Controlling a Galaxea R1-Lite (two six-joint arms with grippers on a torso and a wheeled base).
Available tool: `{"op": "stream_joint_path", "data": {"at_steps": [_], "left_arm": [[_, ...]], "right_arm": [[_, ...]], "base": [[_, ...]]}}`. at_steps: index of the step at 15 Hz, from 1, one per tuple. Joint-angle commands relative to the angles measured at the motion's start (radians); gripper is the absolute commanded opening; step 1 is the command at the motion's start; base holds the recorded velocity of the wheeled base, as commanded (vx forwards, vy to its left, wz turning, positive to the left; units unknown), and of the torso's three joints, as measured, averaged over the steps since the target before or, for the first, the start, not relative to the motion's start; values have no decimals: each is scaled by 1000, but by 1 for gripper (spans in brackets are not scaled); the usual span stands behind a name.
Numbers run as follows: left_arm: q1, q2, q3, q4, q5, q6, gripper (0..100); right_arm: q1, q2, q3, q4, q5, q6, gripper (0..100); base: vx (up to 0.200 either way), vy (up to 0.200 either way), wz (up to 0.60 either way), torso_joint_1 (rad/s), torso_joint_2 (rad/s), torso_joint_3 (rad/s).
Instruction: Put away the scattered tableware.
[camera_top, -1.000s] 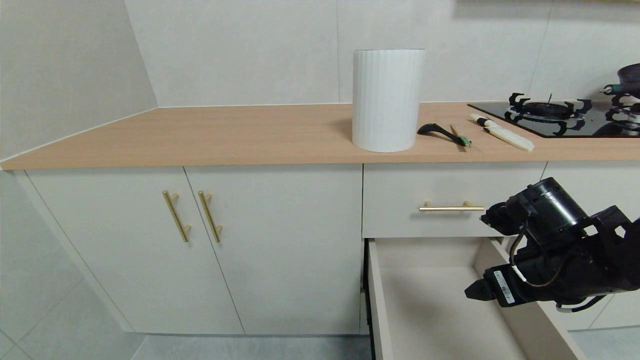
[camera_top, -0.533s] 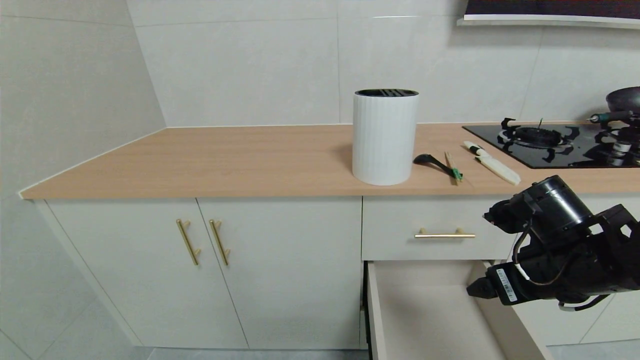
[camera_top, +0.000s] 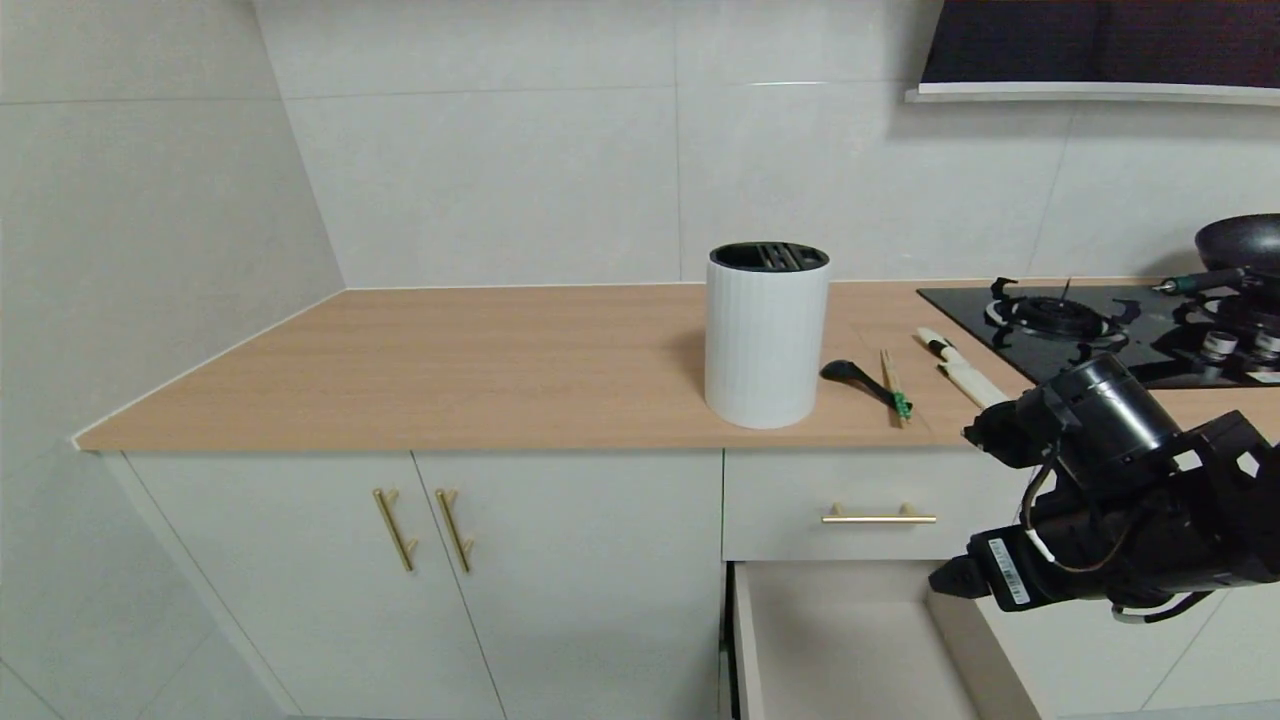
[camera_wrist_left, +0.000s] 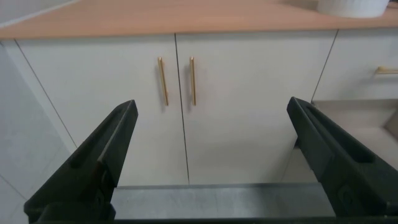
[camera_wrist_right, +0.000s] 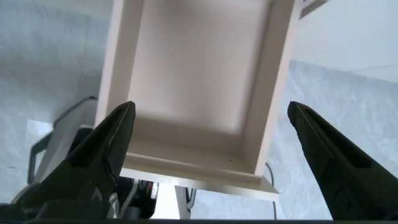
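Right now the scattered tableware lies on the wood-grain countertop (camera_top: 450, 370), just right of a white ribbed cylindrical holder (camera_top: 766, 335) with a black slotted top: a black spoon (camera_top: 850, 373), wooden chopsticks (camera_top: 893, 387) with a green end, and a cream knife (camera_top: 958, 369) nearest the glossy black hob (camera_top: 1060, 320). Below, a smooth pale drawer (camera_wrist_right: 199, 81) stands pulled open under the right gripper (camera_wrist_right: 211, 109), whose fingers are spread wide with nothing between them. The left gripper (camera_wrist_left: 211, 106), equally wide, faces matte cabinet doors (camera_wrist_left: 93, 93) with gold bar handles. A white label (camera_top: 1003, 573) on the right arm is too small to read.
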Motion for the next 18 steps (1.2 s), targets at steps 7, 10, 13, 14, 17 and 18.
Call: {"op": "stream_joint_path", "data": {"at_steps": [7,10,13,14,17,18], "left_arm": [[0,0,0,0,0,0,100],[0,0,0,0,0,0,100],[0,0,0,0,0,0,100],[0,0,0,0,0,0,100],[0,0,0,0,0,0,100],[0,0,0,0,0,0,100]], "right_arm": [[-43,155,-297,-107,-5,-6,100],[-67,321,-581,34,-40,169,100],[-95,466,-684,39,-164,234,100],[-101,483,-693,39,-164,234,100],[-129,557,-748,34,-169,256,100],[-130,568,-756,32,-169,261,100]], "base": [[0,0,0,42,-102,-61],[0,0,0,0,0,0],[0,0,0,0,0,0],[0,0,0,0,0,0],[0,0,0,0,0,0],[0,0,0,0,0,0]]}}
